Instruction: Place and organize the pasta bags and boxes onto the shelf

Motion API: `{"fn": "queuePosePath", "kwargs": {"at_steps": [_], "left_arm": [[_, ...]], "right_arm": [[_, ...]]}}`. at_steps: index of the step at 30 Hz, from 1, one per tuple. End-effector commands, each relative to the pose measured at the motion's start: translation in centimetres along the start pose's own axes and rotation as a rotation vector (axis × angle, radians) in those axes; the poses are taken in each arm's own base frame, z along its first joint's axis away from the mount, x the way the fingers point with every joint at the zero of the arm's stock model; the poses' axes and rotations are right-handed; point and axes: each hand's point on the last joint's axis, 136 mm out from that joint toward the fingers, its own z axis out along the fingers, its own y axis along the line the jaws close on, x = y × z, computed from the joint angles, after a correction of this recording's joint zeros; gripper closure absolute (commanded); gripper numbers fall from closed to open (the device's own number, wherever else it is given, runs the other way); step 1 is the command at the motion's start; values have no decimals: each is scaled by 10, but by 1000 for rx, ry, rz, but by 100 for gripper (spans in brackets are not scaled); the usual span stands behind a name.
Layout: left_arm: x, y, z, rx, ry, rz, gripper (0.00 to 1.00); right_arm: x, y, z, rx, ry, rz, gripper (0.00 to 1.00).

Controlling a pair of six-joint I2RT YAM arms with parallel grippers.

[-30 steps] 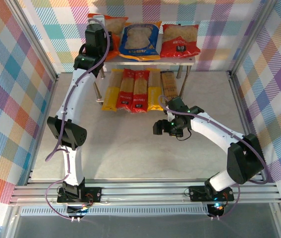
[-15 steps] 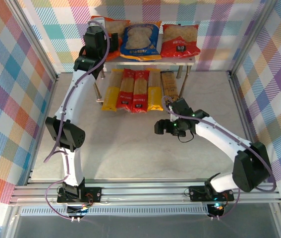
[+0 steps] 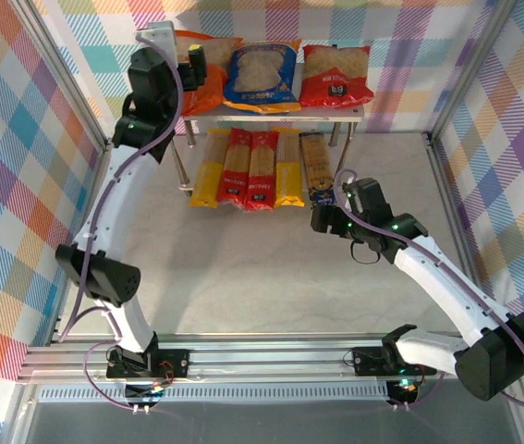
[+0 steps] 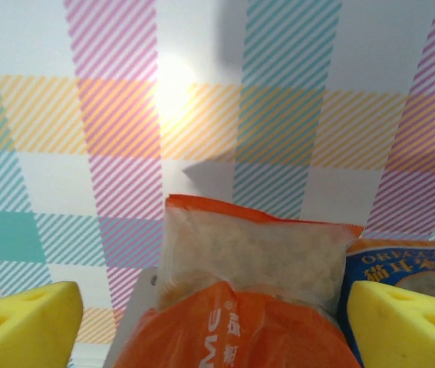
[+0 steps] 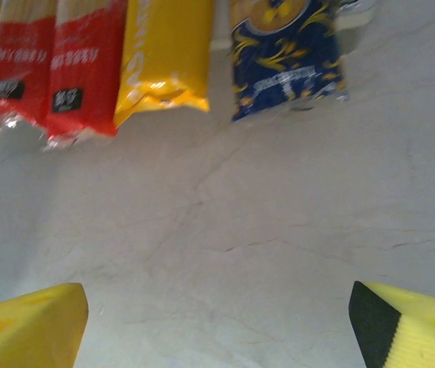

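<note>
Three bags lie side by side on the shelf's (image 3: 289,115) top board: orange (image 3: 213,44), blue (image 3: 262,76) and red (image 3: 335,76). My left gripper (image 3: 192,70) hovers open at the orange bag's near left end. In the left wrist view its yellow fingertips (image 4: 25,322) flank the orange bag (image 4: 248,307), with the blue bag (image 4: 401,264) at the right. Five pasta boxes (image 3: 262,168) lie in a row under the shelf, the dark blue one (image 3: 314,166) rightmost. My right gripper (image 3: 322,220) is open over bare table just in front of that blue pack (image 5: 286,54).
Checked walls close in the back and both sides. A metal shelf leg (image 3: 180,166) stands left of the row of packs. Pale marbled table (image 3: 243,277) stretches from the packs to the arm bases.
The left gripper's jaws have opened off the orange bag and the arm has swung left. The right arm has moved right and back, toward the dark blue pack.
</note>
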Motion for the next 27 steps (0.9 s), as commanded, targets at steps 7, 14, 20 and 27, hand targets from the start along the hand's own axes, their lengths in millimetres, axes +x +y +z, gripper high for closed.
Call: {"fn": "queuePosePath", "kwargs": {"at_steps": [7, 14, 20, 27], "left_arm": [[7, 54, -113, -68, -5, -24, 31], [123, 78, -166, -94, 272, -55, 27], [222, 92, -185, -146, 474, -25, 21], [287, 111, -176, -248, 534, 0, 0]], "right_arm": [[-21, -33, -8, 82, -101, 59, 19], [-36, -50, -17, 124, -158, 78, 16], [-35, -68, -17, 158, -166, 110, 13], [-17, -77, -16, 158, -148, 123, 1]]}}
